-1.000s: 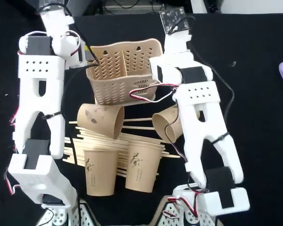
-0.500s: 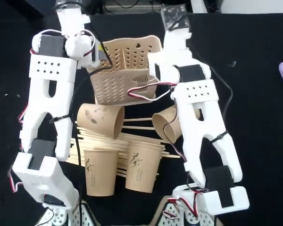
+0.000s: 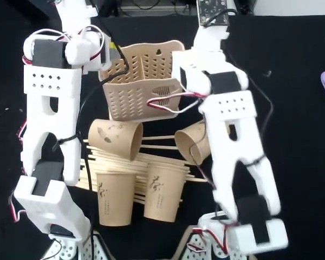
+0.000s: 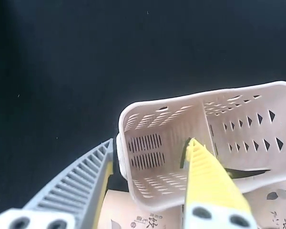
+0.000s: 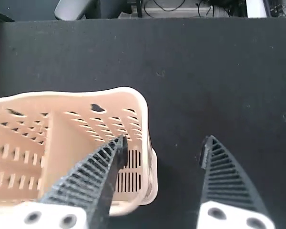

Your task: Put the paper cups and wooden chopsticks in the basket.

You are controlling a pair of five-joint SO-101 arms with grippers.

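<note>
4 cups (image 3: 115,197) on table (image 3: 292,108), none in basket (image 3: 132,97): 2 side by side nearest the arm bases, 2 tipped on their sides closer to basket, 1 of these partly behind the right arm. Chopsticks (image 3: 146,161) in a loose flat pile under and between the cups, also outside basket.

Left gripper (image 4: 151,141): jaws spread, astride 1 end wall of basket, yellow finger inside, grey finger outside. Right gripper (image 5: 165,138): jaws spread, astride the opposite end wall, 1 black finger over the inside, 1 over bare table. Contact with the walls not determinable at either end.

Handling, judged:
- Cups: light, thin-walled, easily crushed. Gentle pinch across the rim, 1 finger inside. Tipped ones apt to roll.
- Chopsticks: light, stiff, smooth, flat on table, so hard to get under. Pinch across mid-length; off-centre hold likely to pivot.
- Basket: light perforated plastic, apt to slide or tip if nudged.

Print: dark mark on sides of the 2 near cups, too small to read. Dark specks on 1 tipped cup. No label seen on basket.
</note>
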